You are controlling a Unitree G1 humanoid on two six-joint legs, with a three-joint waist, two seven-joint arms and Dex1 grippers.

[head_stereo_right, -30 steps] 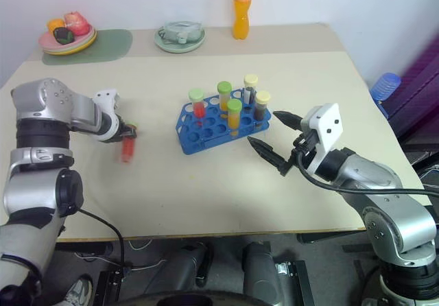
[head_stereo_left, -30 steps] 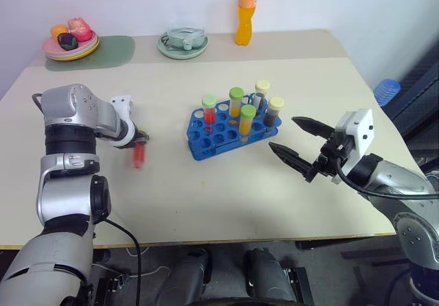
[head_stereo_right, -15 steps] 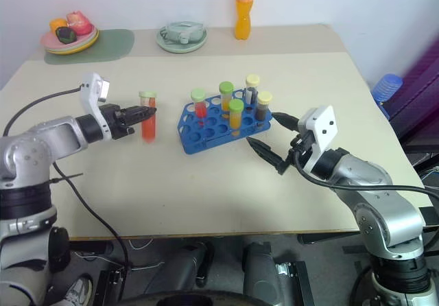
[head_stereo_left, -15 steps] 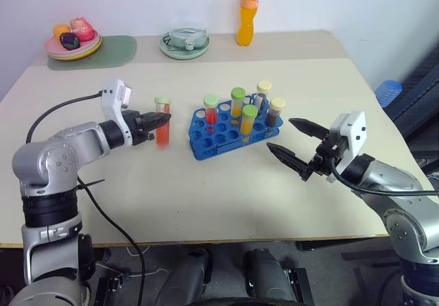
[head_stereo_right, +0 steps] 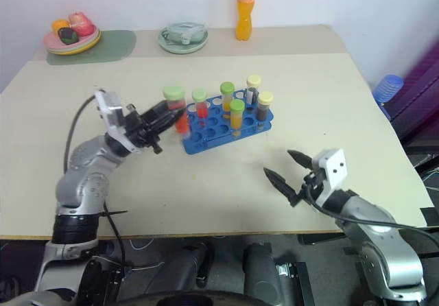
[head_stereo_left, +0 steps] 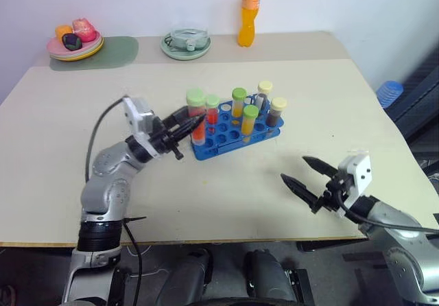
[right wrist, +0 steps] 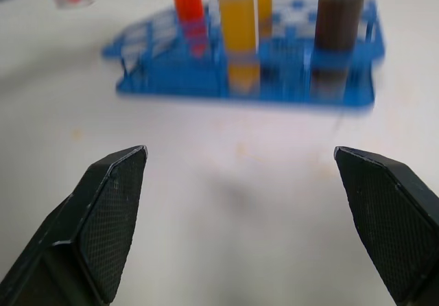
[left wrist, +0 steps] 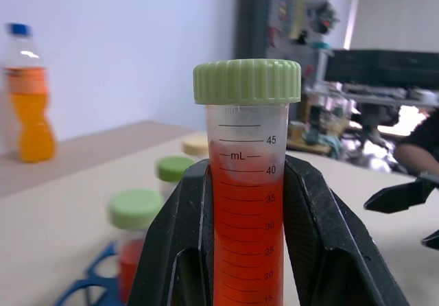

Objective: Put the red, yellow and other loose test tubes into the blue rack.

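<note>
Silver jointed arms, black cables, white wrist blocks, black-fingered right hand

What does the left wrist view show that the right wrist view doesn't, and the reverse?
Left wrist view: the left gripper shut on a red test tube with green cap, its graduation marks readable, and the orange drink bottle behind. Right wrist view: the right gripper, open and empty over bare table, and the dark brown tube standing in the blue rack. Both: the rack with capped tubes in it.
</note>
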